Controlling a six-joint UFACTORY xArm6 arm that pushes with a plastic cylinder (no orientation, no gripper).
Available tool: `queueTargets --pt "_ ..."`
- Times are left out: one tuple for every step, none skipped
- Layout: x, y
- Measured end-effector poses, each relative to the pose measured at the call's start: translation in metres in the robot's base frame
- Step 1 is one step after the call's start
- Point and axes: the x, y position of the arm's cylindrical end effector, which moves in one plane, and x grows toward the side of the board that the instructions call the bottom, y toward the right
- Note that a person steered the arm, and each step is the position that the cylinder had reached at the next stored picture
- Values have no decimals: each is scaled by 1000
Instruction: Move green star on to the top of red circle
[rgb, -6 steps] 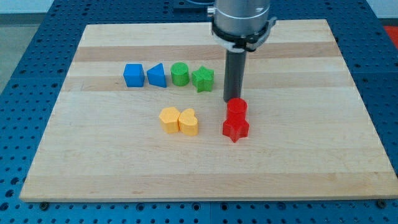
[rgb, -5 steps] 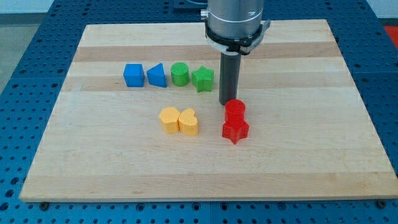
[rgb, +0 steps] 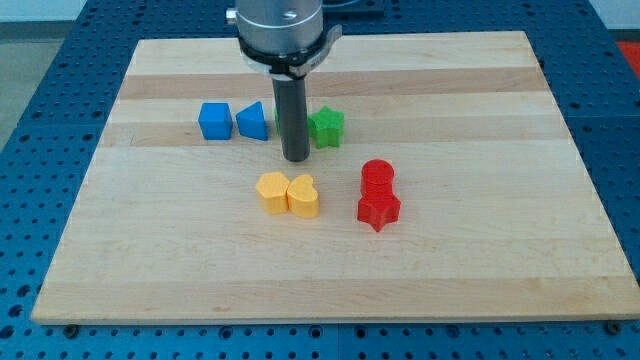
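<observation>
The counter fills most of the frame, and the arm comes down from the top centre, ending in the rod, with no gripper on it to be spread or pressed together. My tip rests on the counter just left of the green star, slightly lower in the frame, and above the two yellow blocks. The rod hides a green block behind it, so I cannot tell how that one lies. The star sits upper centre, well apart from the red circle, which touches the red star below it at centre right. The likeliest trouble, I judge, is a push from this low-left side sending the star toward the upper right, past the circle instead of just above it. An off-centre contact on its points could spin it off line. Too long a push could shove the circle into the red star and shift both. The hidden green block could also be dragged along.
</observation>
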Motion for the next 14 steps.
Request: queueTargets --pt "-5 0" --pt "-19 0" --pt "-34 2" --pt "-53 27" --pt "-64 44" --pt "-80 52" --pt "-74 55" --pt "-53 55" --pt "-50 56" --pt "-44 74" --pt "-59 91" --pt "-66 103" --pt "-35 103" --pt "-24 103"
